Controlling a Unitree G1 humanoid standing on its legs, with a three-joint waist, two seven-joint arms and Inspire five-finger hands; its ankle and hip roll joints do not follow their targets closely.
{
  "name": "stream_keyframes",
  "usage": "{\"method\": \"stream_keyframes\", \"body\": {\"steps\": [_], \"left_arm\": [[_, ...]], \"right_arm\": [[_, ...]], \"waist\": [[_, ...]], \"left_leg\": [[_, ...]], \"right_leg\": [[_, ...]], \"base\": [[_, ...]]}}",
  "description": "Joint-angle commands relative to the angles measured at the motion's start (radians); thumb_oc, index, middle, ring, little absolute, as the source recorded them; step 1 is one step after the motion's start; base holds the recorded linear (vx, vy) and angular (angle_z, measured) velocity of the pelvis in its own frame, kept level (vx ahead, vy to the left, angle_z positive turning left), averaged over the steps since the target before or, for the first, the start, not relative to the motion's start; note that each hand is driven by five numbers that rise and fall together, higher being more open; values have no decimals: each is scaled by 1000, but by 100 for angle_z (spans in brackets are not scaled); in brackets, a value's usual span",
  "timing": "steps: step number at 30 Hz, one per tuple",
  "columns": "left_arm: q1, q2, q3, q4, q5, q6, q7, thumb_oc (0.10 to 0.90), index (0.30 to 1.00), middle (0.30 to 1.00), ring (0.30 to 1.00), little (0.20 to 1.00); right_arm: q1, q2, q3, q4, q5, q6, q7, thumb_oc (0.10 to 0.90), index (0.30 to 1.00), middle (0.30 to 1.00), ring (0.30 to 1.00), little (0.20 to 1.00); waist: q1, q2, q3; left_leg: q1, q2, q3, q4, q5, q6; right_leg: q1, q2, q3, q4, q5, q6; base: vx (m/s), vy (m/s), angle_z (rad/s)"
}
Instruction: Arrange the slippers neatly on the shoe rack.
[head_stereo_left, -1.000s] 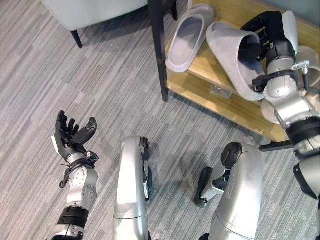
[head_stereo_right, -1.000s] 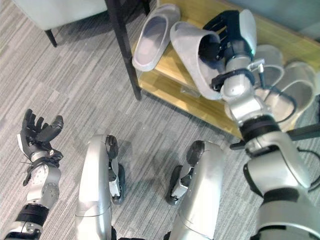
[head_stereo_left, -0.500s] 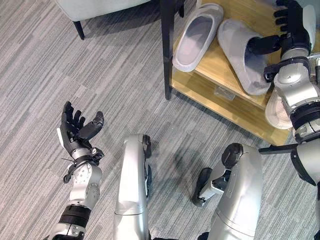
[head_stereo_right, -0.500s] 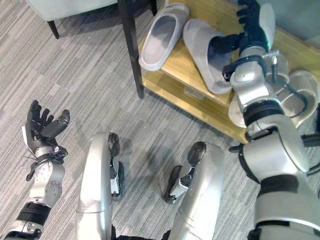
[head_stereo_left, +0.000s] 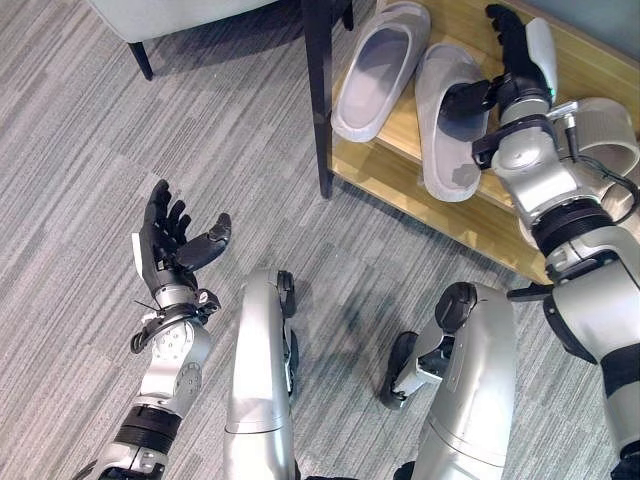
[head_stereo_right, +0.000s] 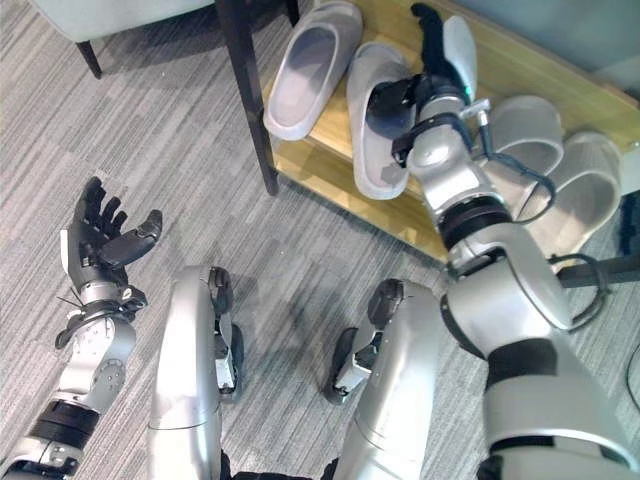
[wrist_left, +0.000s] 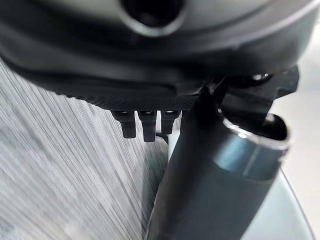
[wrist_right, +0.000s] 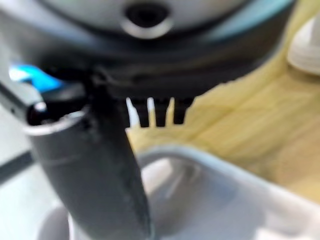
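Two grey slippers lie side by side on the wooden shoe rack. The left slipper lies by the black post. The right slipper lies flat beside it, toe away from me. My right hand is at this slipper's right side, near the toe, fingers straight and pointing away, thumb reaching into the slipper's opening. My left hand hangs over the carpet at the lower left, open, palm facing inward and holding nothing.
A second pair of pale slippers lies on the rack to the right of my right arm. A black post stands at the rack's left end. A grey chair stands at the back left on the carpet.
The right hand has laid its slipper flat next to the other one and straightened its fingers off it. The left hand has risen a little.
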Motion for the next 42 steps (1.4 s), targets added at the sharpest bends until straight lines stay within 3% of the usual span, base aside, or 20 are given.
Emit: {"method": "stream_keyframes", "body": {"steps": [1, 6, 10, 11, 13, 26, 29, 31, 36, 42], "left_arm": [[-15, 68, 38, -145, 79, -53, 4, 800, 900, 900, 900, 900], [19, 75, 72, -152, 79, -51, 7, 800, 900, 900, 900, 900], [49, 74, 115, -153, 86, -27, 8, 800, 900, 900, 900, 900], [49, 69, 127, -159, 98, -12, 10, 800, 900, 900, 900, 900], [61, 87, 143, -206, 130, 2, -17, 800, 900, 900, 900, 900], [92, 83, 168, -304, 176, 13, -29, 800, 900, 900, 900, 900], [51, 62, 151, -280, 215, 27, 10, 800, 900, 900, 900, 900], [-13, 58, 153, -253, 225, 32, 13, 800, 900, 900, 900, 900], [-93, 55, 135, -191, 229, 44, 41, 800, 900, 900, 900, 900], [-79, 41, 125, -184, 248, 50, 52, 800, 900, 900, 900, 900]], "right_arm": [[-144, -17, -10, 61, -113, 1, -102, 800, 900, 900, 900, 900], [-116, -33, -31, 4, -147, 16, -116, 800, 900, 900, 900, 900], [-72, -91, -73, -218, -280, 80, -146, 800, 900, 900, 900, 900], [-25, -102, -135, -351, -328, 92, -162, 800, 900, 900, 900, 900], [25, -121, -198, -445, -363, 114, -156, 800, 900, 900, 900, 900], [205, -148, -432, -687, -570, 190, -183, 800, 900, 900, 900, 900], [271, -117, -460, -764, -544, 154, -170, 800, 900, 900, 900, 900], [347, -135, -493, -866, -504, 93, -126, 800, 900, 900, 900, 900], [403, -135, -495, -923, -457, 49, -90, 800, 900, 900, 900, 900], [506, -101, -560, -1040, -462, 4, -112, 800, 900, 900, 900, 900]], "waist": [[27, 22, -41], [22, 23, -38], [10, 21, -38], [1, 21, -35], [-4, 20, -31], [-10, 19, -16], [-20, 17, -16], [-37, 9, -15], [-49, -2, -15], [-61, -4, -15]], "left_leg": [[-10, 6, -35, 20, -28, 20], [-10, 8, -34, 20, -26, 20], [-10, 10, -33, 18, -25, 18], [-10, 12, -31, 18, -26, 19], [-10, 9, -29, 19, -24, 19], [-10, -2, -29, 22, -17, 19], [-10, 1, -33, 22, -17, 20], [-10, -1, -35, 26, -20, 18], [-10, 4, -40, 33, -22, 15], [-10, 6, -39, 34, -27, 14]], "right_leg": [[11, 8, 103, 39, -62, 14], [11, 12, 106, 39, -60, 14], [11, 15, 104, 33, -60, 12], [11, 17, 100, 32, -61, 11], [11, 19, 98, 34, -61, 11], [11, 26, 91, 45, -72, 11], [11, 27, 91, 46, -69, 15], [11, 26, 90, 50, -73, 18], [11, 23, 93, 59, -77, 24], [11, 26, 95, 61, -80, 25]], "base": [[0, 0, 0], [0, 0, 0], [0, 0, 0], [0, 0, 0], [5, -18, 0], [3, -11, 0], [0, 0, 0], [18, -20, 0], [0, 0, 0], [9, 1, -4]]}}
